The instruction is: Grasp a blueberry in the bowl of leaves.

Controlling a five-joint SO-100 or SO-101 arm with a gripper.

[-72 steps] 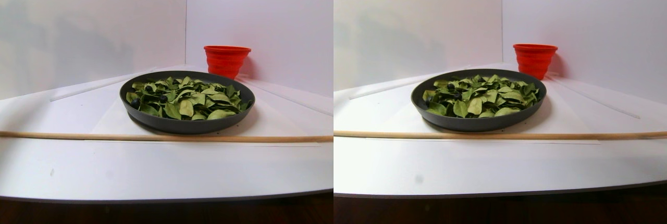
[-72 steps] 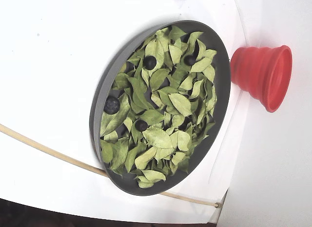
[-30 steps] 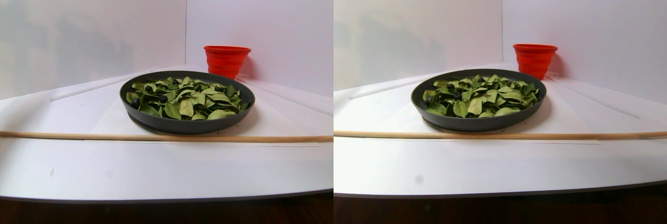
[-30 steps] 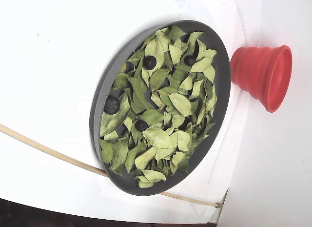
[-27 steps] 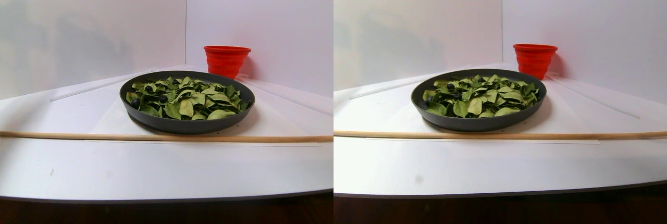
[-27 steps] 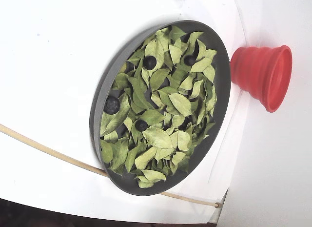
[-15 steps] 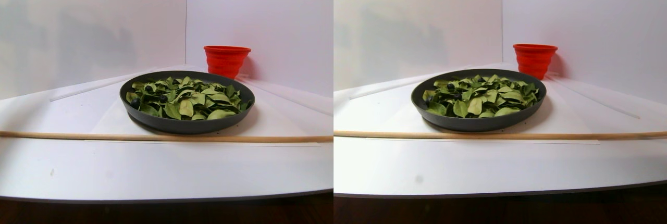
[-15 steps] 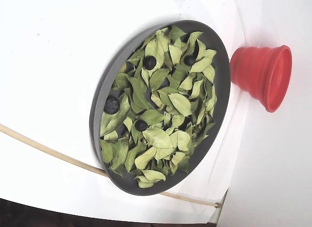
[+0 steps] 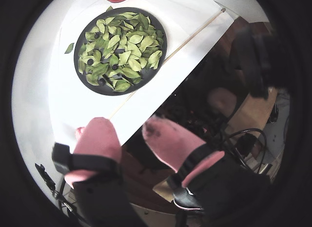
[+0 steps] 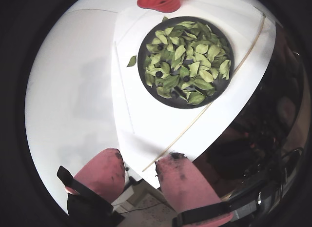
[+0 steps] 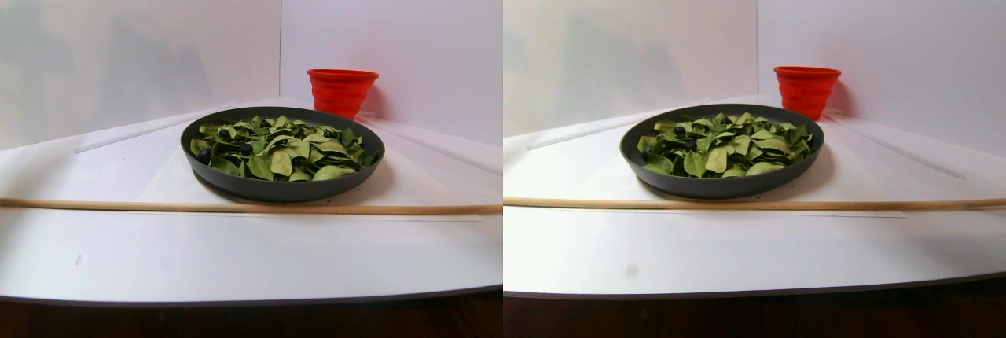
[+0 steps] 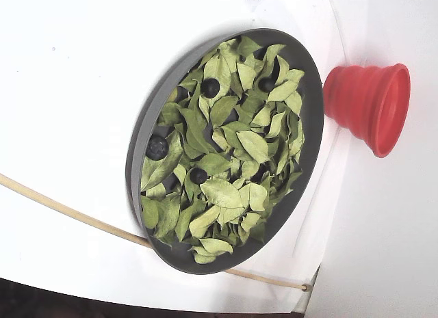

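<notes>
The white flat table (image 12: 75,72) carries everything. On it stands the wide shallow dark-grey bowl of leaves (image 12: 139,141), filled with small light-green oval leaves (image 12: 253,146). A long thin wooden stick (image 11: 236,207) lies on the table just beside the bowl, on the side near the table's edge in the stereo pair view. A red ribbed collapsible cup (image 12: 369,107) stands just beside the bowl's rim, on the side away from the stick. The gripper (image 10: 139,166), with two pink padded fingers (image 9: 100,136), hangs well apart from the bowl, over the table's edge; its jaws stand moderately apart and hold nothing. Inside the bowl, among the leaves, a small round blue-black blueberry (image 12: 198,176) lies near the middle. One loose green leaf (image 10: 131,61) lies on the table near the bowl.
</notes>
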